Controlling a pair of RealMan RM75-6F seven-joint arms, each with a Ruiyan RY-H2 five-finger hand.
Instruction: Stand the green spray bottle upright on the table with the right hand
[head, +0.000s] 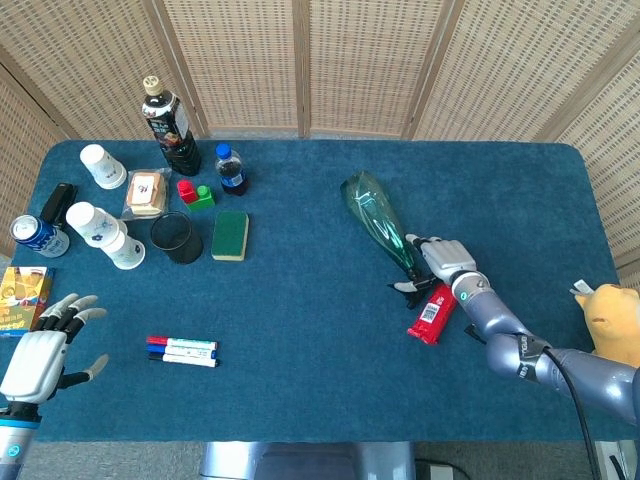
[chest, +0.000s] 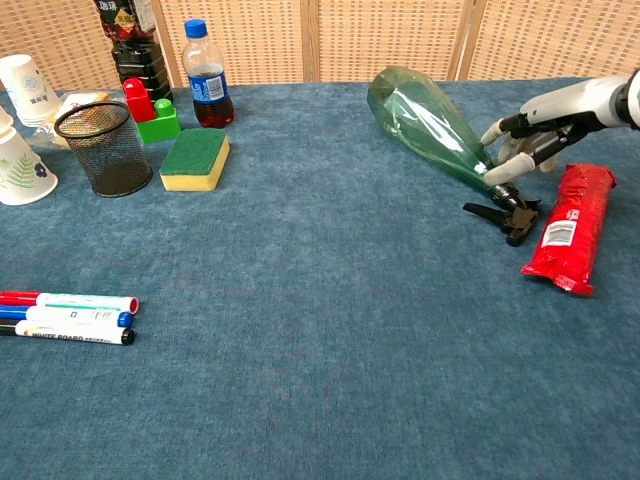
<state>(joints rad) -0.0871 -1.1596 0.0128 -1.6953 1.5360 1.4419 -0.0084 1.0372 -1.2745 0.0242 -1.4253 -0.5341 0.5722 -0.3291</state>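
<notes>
Green translucent plastic spray bottle (chest: 425, 120), lying beside the red packet (chest: 571, 228), is clasped only at its neck by the right hand (chest: 530, 125), so slipping or rolling may be risked when tilted.

Green spray bottle (head: 378, 222) (chest: 425, 125): clear green plastic, tapering from a wide base to a narrow neck, black trigger sprayer (chest: 500, 215) at the neck end. Lies on its side on the blue worktop (chest: 320, 330), right of centre. Base points toward the far left, sprayer toward the near right. Head view shows it set diagonally. Right hand (head: 447, 260) (chest: 545, 125) has its fingers (chest: 505, 150) against the neck, just above the sprayer.
</notes>
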